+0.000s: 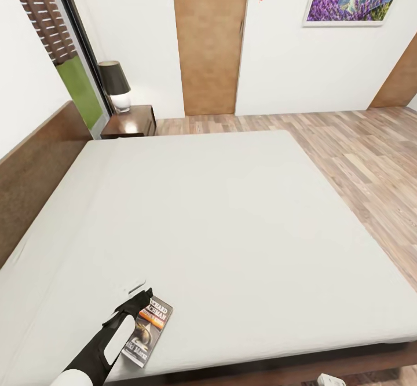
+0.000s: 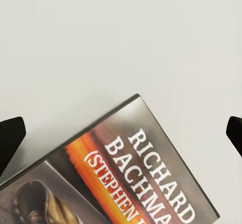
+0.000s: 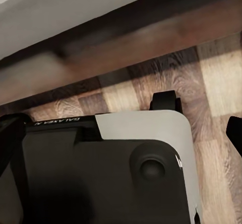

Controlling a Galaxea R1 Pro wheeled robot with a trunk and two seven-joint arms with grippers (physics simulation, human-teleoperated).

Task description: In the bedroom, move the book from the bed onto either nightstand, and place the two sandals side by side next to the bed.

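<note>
The book [image 1: 148, 330] lies flat on the bed [image 1: 231, 218], close to the mattress's near edge, its dark cover with white letters and an orange band facing up. My left gripper [image 1: 130, 307] hovers over the book's far end. In the left wrist view the gripper [image 2: 122, 136] is open, one black fingertip [image 2: 11, 137] on each side of the book [image 2: 126, 178], and nothing is held. My right gripper [image 3: 121, 138] is open down beside the bed frame [image 3: 126, 43]. A nightstand [image 1: 130, 122] stands at the bed's far left corner. The sandals are out of view.
A dark-shaded lamp [image 1: 115, 85] takes up part of the nightstand's top. The brown headboard [image 1: 35, 166] runs along the left. Wood-plank floor [image 1: 359, 154] lies right of the bed. A tan door [image 1: 209, 39] is in the far wall. My own base [image 3: 101, 173] lies below the right gripper.
</note>
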